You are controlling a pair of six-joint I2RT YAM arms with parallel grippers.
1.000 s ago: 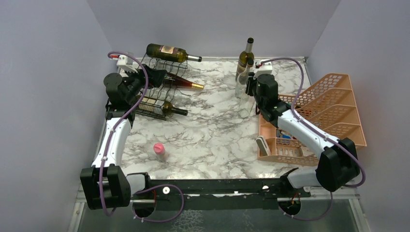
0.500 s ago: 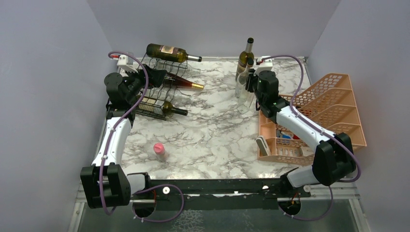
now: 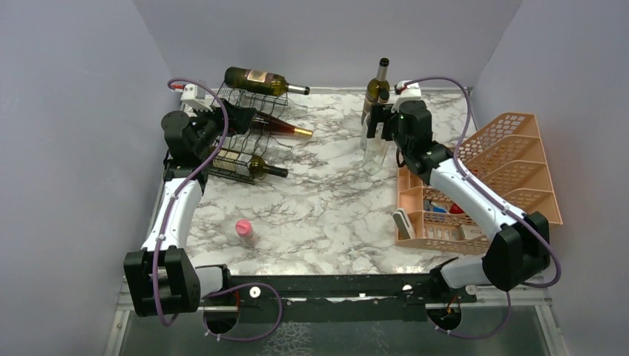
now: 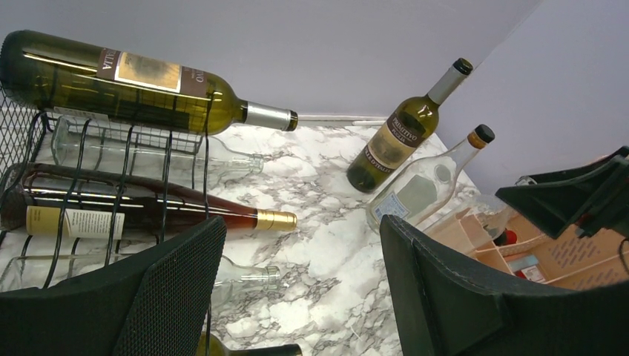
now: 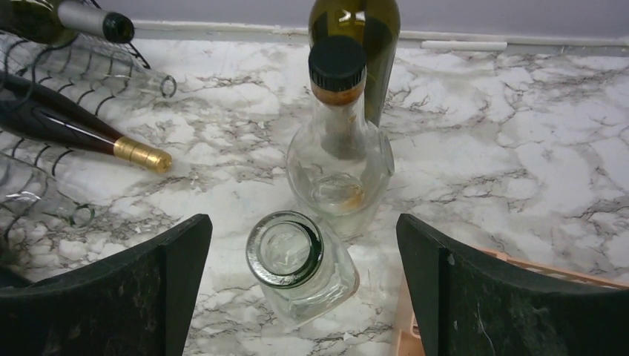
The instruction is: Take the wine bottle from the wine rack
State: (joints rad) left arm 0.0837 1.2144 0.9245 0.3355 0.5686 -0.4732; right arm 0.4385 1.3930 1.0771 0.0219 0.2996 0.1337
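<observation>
Bright, even overhead light — soft shadows, sharp focus, little glare.

top: high, looking down | wrists: low, close (both see standing bottles (image 5: 340, 159))

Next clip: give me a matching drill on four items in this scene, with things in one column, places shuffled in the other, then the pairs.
Things
1. green tan-label bottle
2. gold-foil bottle
3. uncapped clear bottle
4. pink item

Places
A. upright inside the open right gripper, not held
B. lying on top of the wine rack
C. alone on the marble table, apart from every bottle
D. lying in a rack cell, neck poking out

Pairs: 1-B, 2-D, 3-A, 4-C
</observation>
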